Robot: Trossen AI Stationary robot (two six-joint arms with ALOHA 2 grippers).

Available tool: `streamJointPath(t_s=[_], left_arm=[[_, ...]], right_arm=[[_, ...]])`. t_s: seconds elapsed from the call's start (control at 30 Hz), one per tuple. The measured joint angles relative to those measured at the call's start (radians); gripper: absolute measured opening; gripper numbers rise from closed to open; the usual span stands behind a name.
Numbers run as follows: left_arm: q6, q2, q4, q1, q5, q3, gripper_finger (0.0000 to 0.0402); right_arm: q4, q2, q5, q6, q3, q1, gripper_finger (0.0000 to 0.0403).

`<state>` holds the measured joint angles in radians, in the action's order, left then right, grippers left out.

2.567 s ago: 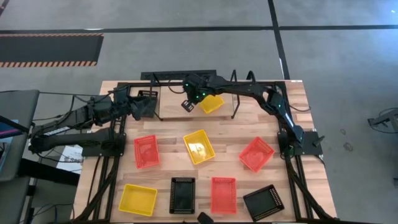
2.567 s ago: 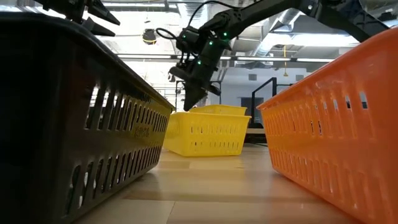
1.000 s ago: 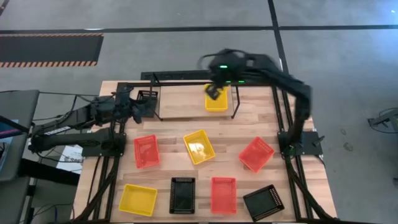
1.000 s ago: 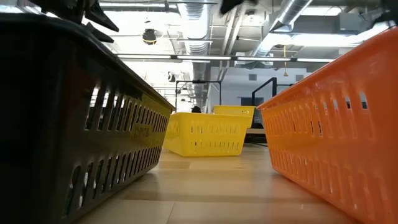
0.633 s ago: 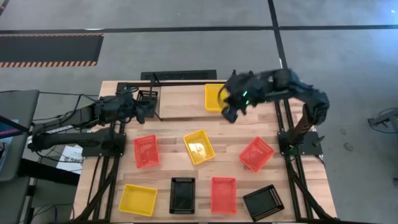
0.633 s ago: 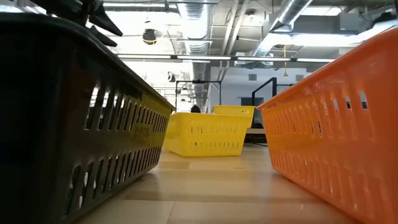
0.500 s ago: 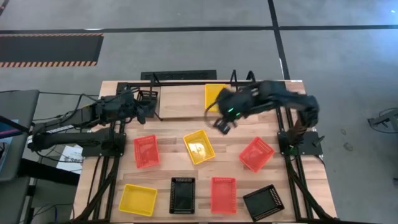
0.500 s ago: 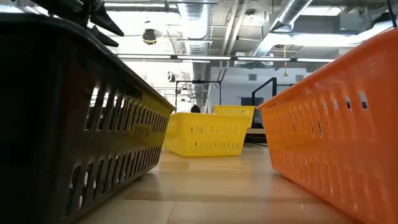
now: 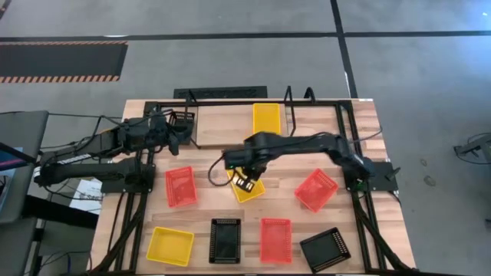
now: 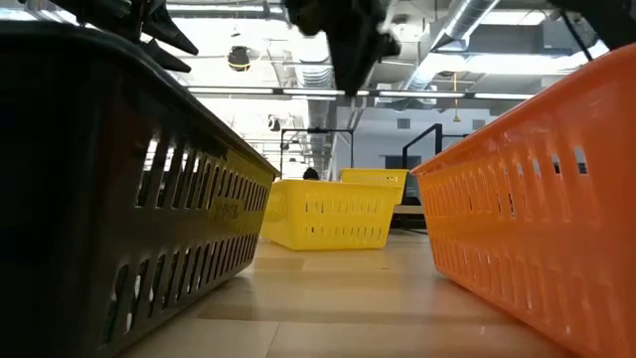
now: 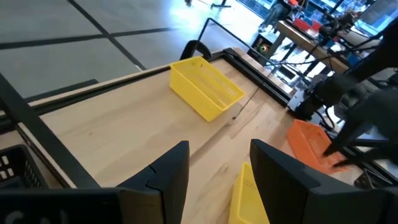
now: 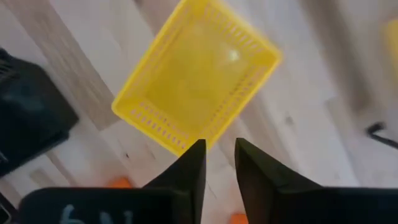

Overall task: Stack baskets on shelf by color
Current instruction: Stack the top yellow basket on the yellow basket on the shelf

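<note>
My right gripper point(image 9: 244, 181) is open by a narrow gap and hovers over a yellow basket point(image 12: 196, 87) lying at an angle mid-table point(image 9: 245, 182). The low view shows this gripper point(image 10: 348, 50) well above that basket point(image 10: 328, 214). Another yellow basket point(image 9: 266, 119) sits flat on the right end of the shelf point(image 9: 230, 143), a low black tube rack. My left gripper point(image 9: 175, 132) waits open at the shelf's left end beside a black basket point(image 9: 182, 121), with nothing between its fingers point(image 11: 168, 177).
On the table lie red baskets point(image 9: 180, 186) point(image 9: 316, 189) point(image 9: 275, 239), yellow ones point(image 9: 169, 245), and black ones point(image 9: 225, 240) point(image 9: 324, 249). The shelf's left and middle stretch point(image 11: 124, 124) shows bare wood. A black frame point(image 9: 345, 138) edges the tabletop.
My right gripper has left the yellow basket on the shelf. It swung toward the table's near edge and somewhat left, coming over the yellow basket mid-table. The shelf's yellow basket has shifted slightly back and right and now sits straight.
</note>
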<state>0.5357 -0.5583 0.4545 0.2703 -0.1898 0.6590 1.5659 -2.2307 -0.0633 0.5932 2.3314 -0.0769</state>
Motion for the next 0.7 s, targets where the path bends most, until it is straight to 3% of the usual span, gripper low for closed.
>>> streamJointPath(t_s=[0.3,0.53,0.7], left_arm=[[-0.001,0.0,0.0,0.0,0.009,0.0,0.0158],[0.0,0.0,0.0,0.0,0.028,0.0,0.0157],[0.0,0.0,0.0,0.0,0.028,0.0,0.0158]], right_arm=[[-0.013,-0.116,0.065,-0.089,0.0,0.006,0.0154],[0.005,-0.105,0.08,-0.164,0.0,0.011,0.0158],[0.006,-0.022,0.0,-0.114,-0.002,0.044,0.0158]])
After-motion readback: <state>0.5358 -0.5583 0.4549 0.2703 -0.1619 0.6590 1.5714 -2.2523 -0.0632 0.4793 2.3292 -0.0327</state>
